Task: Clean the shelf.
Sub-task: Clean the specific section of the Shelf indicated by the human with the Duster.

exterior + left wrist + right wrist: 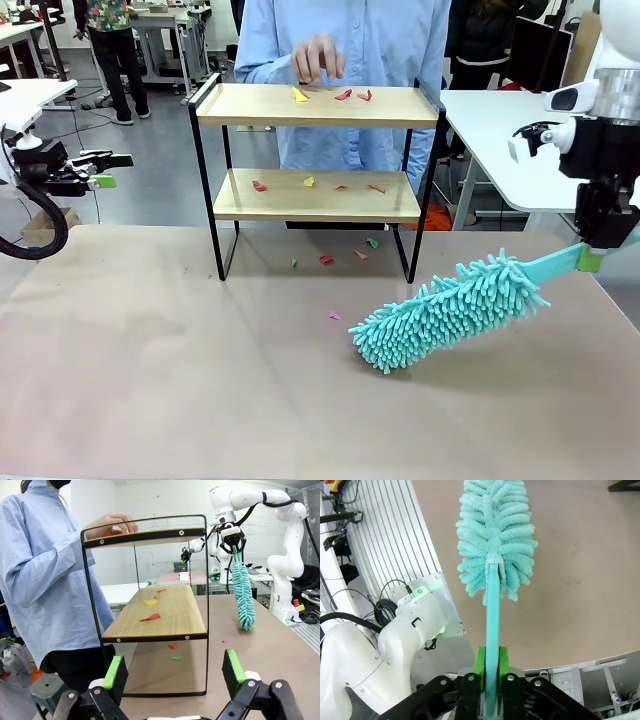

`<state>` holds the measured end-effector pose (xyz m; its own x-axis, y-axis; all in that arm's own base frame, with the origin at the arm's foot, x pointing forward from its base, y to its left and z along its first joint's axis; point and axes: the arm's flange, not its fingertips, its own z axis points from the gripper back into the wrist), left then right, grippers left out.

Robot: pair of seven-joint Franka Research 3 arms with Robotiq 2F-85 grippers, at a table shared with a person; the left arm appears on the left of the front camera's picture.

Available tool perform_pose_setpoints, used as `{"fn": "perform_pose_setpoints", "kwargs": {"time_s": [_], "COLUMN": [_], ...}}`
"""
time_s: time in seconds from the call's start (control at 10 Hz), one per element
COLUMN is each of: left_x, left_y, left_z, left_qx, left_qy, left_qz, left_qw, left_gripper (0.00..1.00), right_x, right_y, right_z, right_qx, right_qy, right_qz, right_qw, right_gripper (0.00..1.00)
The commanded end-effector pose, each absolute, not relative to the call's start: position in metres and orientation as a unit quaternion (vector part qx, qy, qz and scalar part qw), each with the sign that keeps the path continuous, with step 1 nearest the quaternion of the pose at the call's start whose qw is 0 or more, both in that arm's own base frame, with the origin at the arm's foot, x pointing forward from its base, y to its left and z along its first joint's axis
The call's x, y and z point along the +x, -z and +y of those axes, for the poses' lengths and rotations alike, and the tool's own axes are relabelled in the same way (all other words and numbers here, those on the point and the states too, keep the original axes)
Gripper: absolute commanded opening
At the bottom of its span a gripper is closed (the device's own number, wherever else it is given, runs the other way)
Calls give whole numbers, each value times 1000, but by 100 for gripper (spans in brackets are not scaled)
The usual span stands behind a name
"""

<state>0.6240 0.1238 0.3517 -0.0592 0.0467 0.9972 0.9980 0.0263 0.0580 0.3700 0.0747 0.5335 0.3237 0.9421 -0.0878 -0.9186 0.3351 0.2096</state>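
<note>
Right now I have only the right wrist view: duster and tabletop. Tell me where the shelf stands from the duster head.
Observer: The shelf stands at the table's far middle. The duster head is nearer the robot and toward the robot's right, apart from the shelf.
Operator: Say what needs sweeping.
Observer: Coloured scraps lie on both boards, with more on the table beneath the shelf.
Operator: Report anything in my way up there.
Observer: The person's hand is at the top board's far edge.
</note>
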Motion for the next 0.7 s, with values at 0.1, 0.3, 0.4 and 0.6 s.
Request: {"fn": "perform_pose_setpoints", "kwargs": {"time_s": [0.1, 0.3, 0.4, 0.6], "left_x": [623, 623, 623, 623], "left_y": [-353, -353, -353, -353], "left_z": [124, 124, 124, 124], "left_qx": [-486, -486, -486, -486], "left_qy": [504, 504, 504, 504], "left_qz": [-532, -532, -532, -532], "left_qw": [476, 476, 476, 476], "left_gripper": [100, 100, 100, 100], "right_x": [369, 369, 369, 369], "right_y": [-536, -536, -536, -536], "right_z": [72, 72, 72, 72], "right_qx": [58, 58, 58, 58], "right_qy": [-576, -576, -576, -576], "right_qz": [96, 96, 96, 96], "right_qw": [810, 810, 810, 810], "right_gripper": [13, 13, 13, 13]}}
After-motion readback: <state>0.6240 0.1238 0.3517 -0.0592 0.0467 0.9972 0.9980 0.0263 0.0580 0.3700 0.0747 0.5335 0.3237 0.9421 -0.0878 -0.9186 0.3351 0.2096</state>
